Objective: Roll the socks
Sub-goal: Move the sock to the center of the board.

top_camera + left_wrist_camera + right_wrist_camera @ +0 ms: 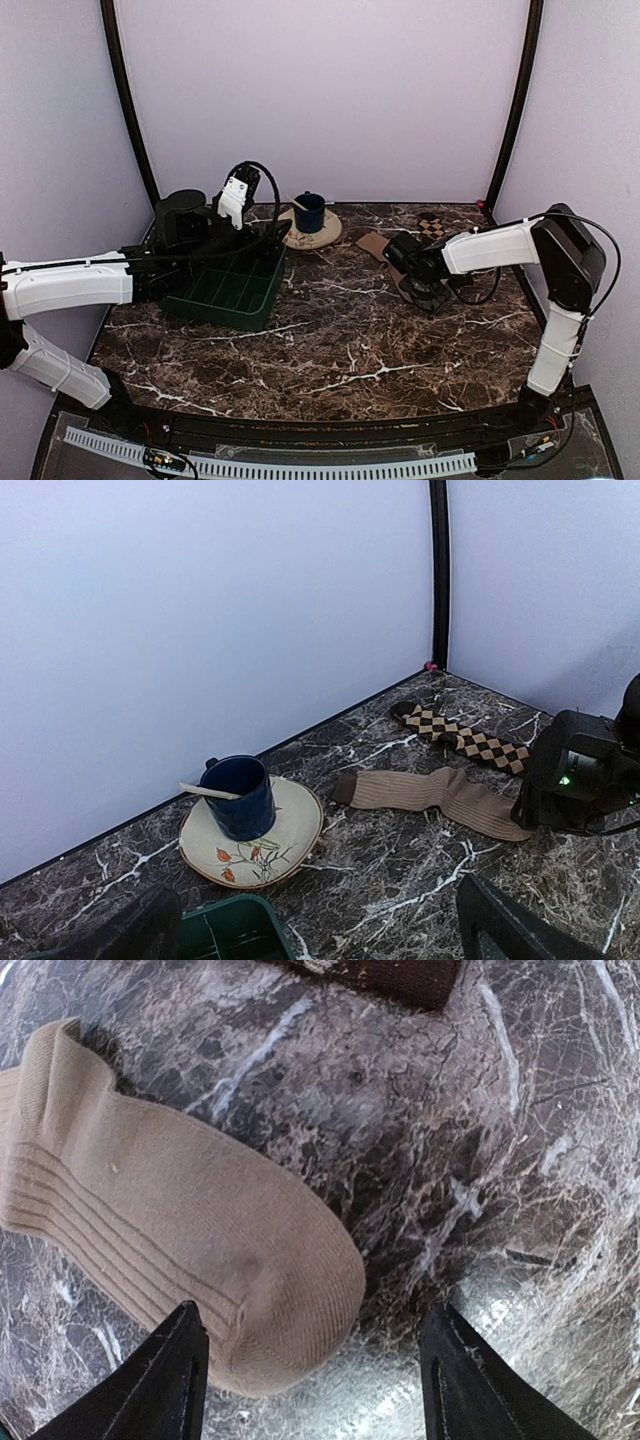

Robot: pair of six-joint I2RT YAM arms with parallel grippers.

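Tan sock (430, 792) end behind right hand (315, 1340)

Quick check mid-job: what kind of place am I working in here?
Probably a staged robot test booth, not a home: plain white walls joined by black corner posts close in a marble-look table.

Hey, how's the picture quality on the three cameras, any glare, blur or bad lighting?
Top view: soft, even light, no harsh shadows, though the tan sock looks tiny. Left wrist view: sharp on the checkered sock, the left fingers dark and blurred at the bottom edge. Right wrist view: crisp fabric ribbing, but bright glare on the table between the right fingers.
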